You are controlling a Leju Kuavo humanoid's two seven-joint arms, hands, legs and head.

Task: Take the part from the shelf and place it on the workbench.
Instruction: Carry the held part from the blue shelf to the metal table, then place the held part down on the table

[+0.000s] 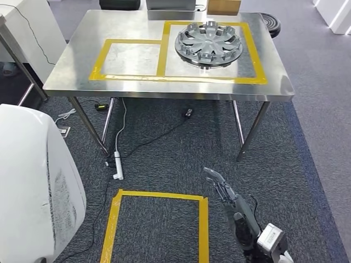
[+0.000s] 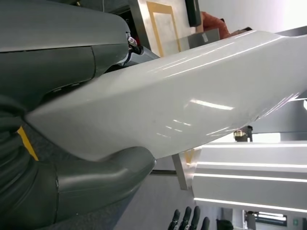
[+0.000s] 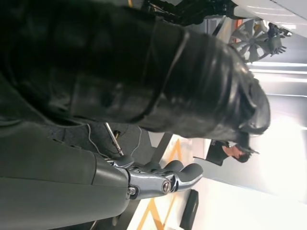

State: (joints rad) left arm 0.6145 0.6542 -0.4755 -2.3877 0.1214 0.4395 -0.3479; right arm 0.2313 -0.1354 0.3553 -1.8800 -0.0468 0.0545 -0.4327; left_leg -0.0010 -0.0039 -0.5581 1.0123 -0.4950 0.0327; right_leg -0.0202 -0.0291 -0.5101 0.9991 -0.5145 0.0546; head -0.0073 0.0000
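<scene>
1. tabletop (image 1: 136, 85): steel, straight ahead, marked with two yellow tape boxes; judged the drop-off for the part. best squared up to and approached close before any reach.
2. white part (image 1: 33, 181): large glossy panel at the robot's left side, low in the head view; in the left wrist view (image 2: 188, 96) lying across the left robot hand (image 2: 72, 184), gripped between thumb and palm cover. best kept level and clear of the tabletop edge and legs while carried.
3. hubcap (image 1: 209, 44): already inside the right tape box, so the free left tape box (image 1: 130, 59) looks the likelier target; worth landing the part flat inside it, apart from the hubcap.
4. floor tape square (image 1: 159, 227): just ahead of the feet, likely the standing mark.
5. right robot hand (image 1: 225, 192): hanging low at the right, fingers stretched out and holding nothing; in its wrist view (image 3: 159, 177) likewise bare. free to steady the panel's far end if it sags.
6. power strip (image 1: 118, 165) and cables under the tabletop: trip risk, best stepped short of.
</scene>
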